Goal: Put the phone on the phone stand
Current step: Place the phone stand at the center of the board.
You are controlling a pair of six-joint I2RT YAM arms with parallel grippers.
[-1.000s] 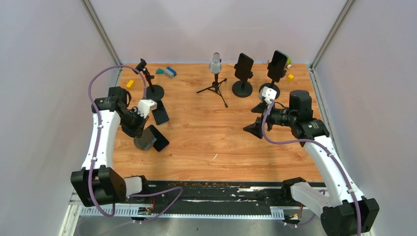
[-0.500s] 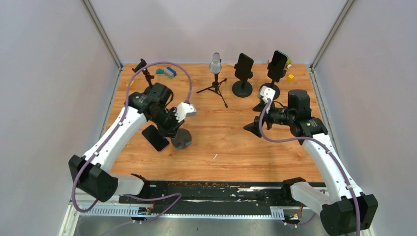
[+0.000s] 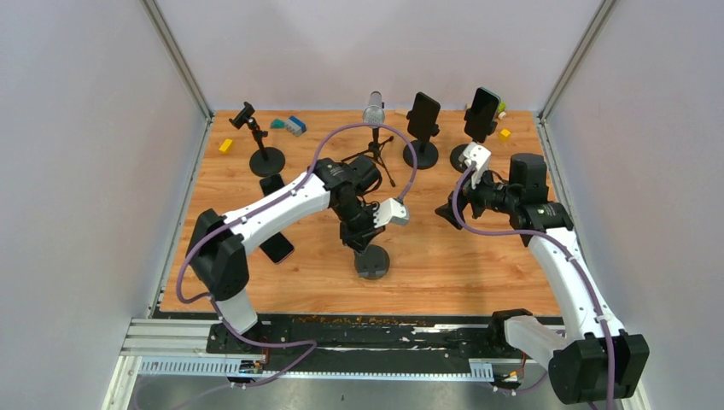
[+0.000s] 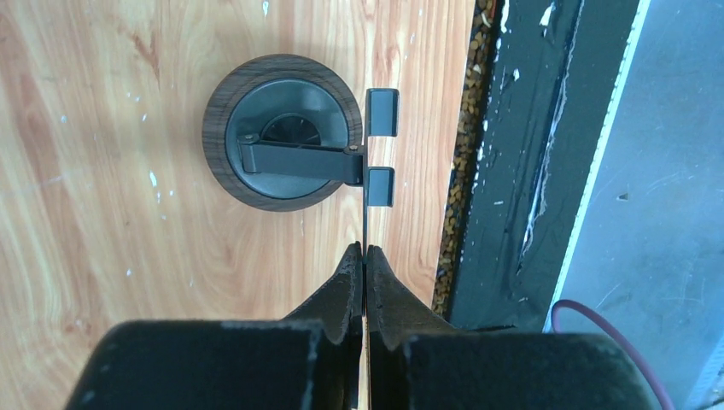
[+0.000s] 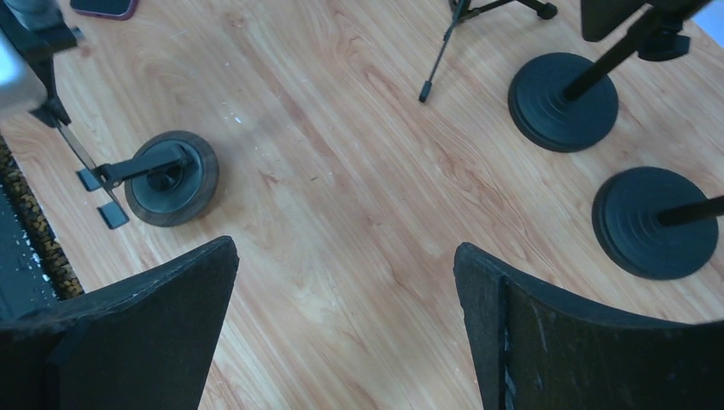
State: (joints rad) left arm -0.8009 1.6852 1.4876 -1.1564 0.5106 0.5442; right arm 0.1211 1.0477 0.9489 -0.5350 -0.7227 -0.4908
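Left gripper [image 4: 364,253] clamped on the thin back plate of the phone stand [image 4: 294,160] — round dark base, wood-look rim, hinged arm, two small lips, near the table's [image 3: 478,273] front edge. Phone [image 3: 277,248] — dark slab, flat, apart to its left. Right gripper [image 5: 346,250] spread wide, empty

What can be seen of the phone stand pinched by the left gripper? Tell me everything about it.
The phone stand has a round base with a wood-look rim and a dark grey centre. A hinged dark arm leads to a thin back plate that ends in two small lips. It carries no phone. The left gripper is shut on the plate's edge. The base appears to sit on the wooden table, toward the front edge and about midway across.
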